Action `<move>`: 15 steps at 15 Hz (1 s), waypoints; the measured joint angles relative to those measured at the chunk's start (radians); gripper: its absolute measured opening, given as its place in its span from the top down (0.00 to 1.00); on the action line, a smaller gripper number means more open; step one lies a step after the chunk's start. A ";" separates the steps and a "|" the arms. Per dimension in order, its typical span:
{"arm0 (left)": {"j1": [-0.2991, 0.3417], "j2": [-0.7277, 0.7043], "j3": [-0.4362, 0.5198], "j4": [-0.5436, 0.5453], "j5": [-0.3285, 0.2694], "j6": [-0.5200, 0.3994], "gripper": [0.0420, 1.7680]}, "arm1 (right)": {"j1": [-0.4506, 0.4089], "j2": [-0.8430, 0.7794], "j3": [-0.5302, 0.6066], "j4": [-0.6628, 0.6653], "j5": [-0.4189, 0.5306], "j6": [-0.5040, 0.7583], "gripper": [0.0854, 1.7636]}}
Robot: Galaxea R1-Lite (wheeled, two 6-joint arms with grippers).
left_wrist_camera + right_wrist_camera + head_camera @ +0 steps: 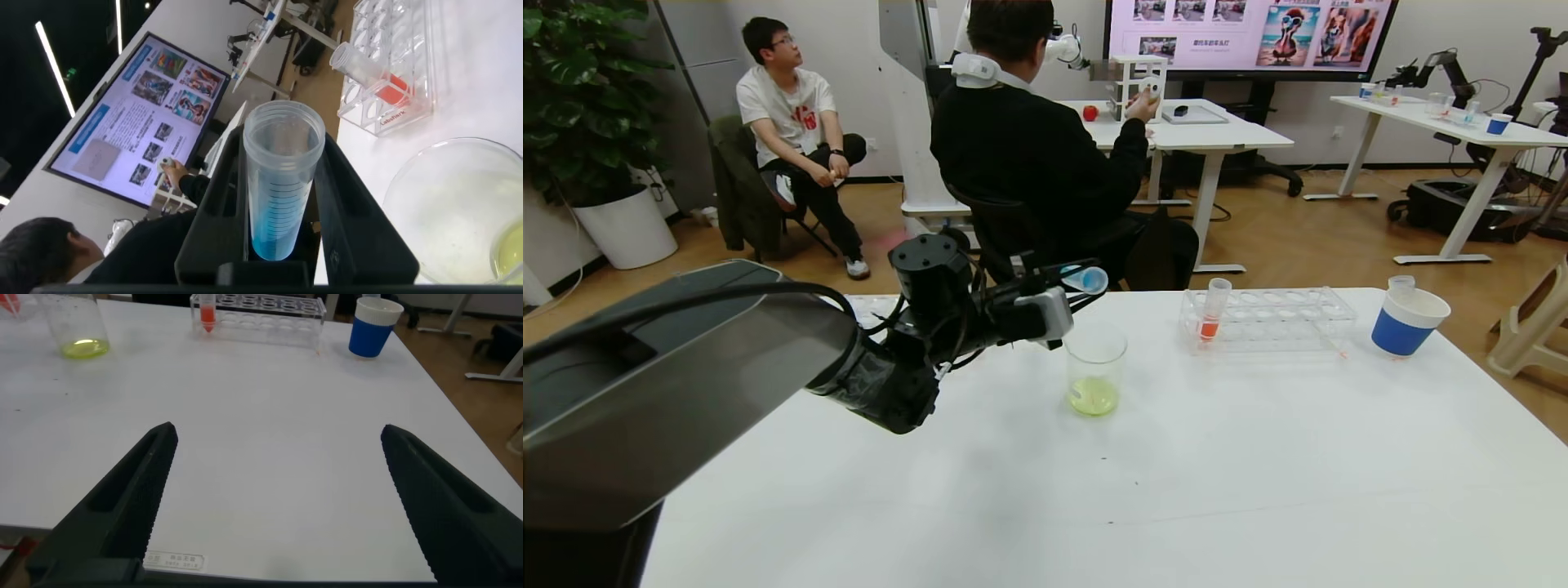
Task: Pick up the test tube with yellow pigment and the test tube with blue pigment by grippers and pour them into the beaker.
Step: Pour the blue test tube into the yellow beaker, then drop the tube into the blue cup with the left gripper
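My left gripper [1072, 286] is shut on the test tube with blue pigment [1086, 279] and holds it roughly level just above the beaker's rim. In the left wrist view the tube [282, 147] sits between the black fingers [359, 220], with the blue liquid at its closed end. The beaker [1094, 367] stands on the white table with yellow-green liquid at its bottom; it also shows in the left wrist view [458, 212] and the right wrist view [78, 327]. The yellow-pigment tube is not identifiable. My right gripper [278, 433] is open and empty over the table's near part.
A clear rack [1266, 318] holds one tube of orange-red liquid [1213, 310] behind the beaker. A blue-and-white paper cup [1409, 322] with a clear tube in it stands at the far right. People sit beyond the table [1258, 490].
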State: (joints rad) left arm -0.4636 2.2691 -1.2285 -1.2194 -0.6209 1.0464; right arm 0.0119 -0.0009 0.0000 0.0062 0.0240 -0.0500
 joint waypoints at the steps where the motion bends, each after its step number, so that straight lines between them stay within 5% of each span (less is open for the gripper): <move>1: 0.001 0.004 0.000 -0.001 -0.003 0.027 0.73 | 0.000 0.000 0.000 0.000 0.000 0.000 0.02; 15: 0.033 0.078 -0.073 -0.037 -0.029 0.328 0.73 | 0.000 0.000 0.000 0.000 0.000 0.000 0.02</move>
State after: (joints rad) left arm -0.4309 2.3470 -1.3013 -1.2560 -0.6498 1.3745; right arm 0.0119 -0.0009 0.0000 0.0057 0.0240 -0.0500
